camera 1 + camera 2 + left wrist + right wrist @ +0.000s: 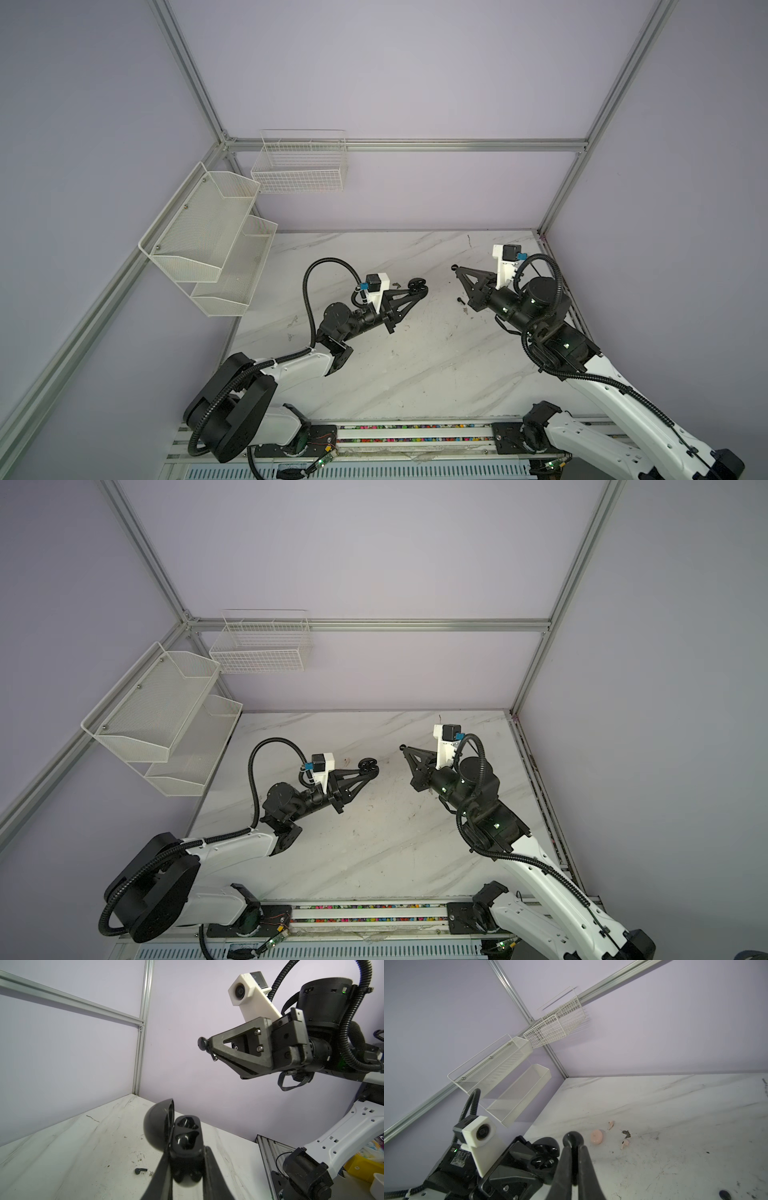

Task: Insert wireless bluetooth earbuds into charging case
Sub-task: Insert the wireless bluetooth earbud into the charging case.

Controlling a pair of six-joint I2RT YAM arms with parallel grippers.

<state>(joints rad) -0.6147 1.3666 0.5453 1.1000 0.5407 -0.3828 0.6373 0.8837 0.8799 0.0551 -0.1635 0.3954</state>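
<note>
Left gripper (420, 293) holds the open case (188, 1138) aloft, facing right gripper (212, 1049) pinching a black earbud (202, 1042).

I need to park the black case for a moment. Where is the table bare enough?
Bare: the broad front of the table between the two arm bases, and the strip along the back wall. Crowded: around the left gripper and right gripper, where a loose black earbud, the pink case and two pink earbuds lie.
</note>
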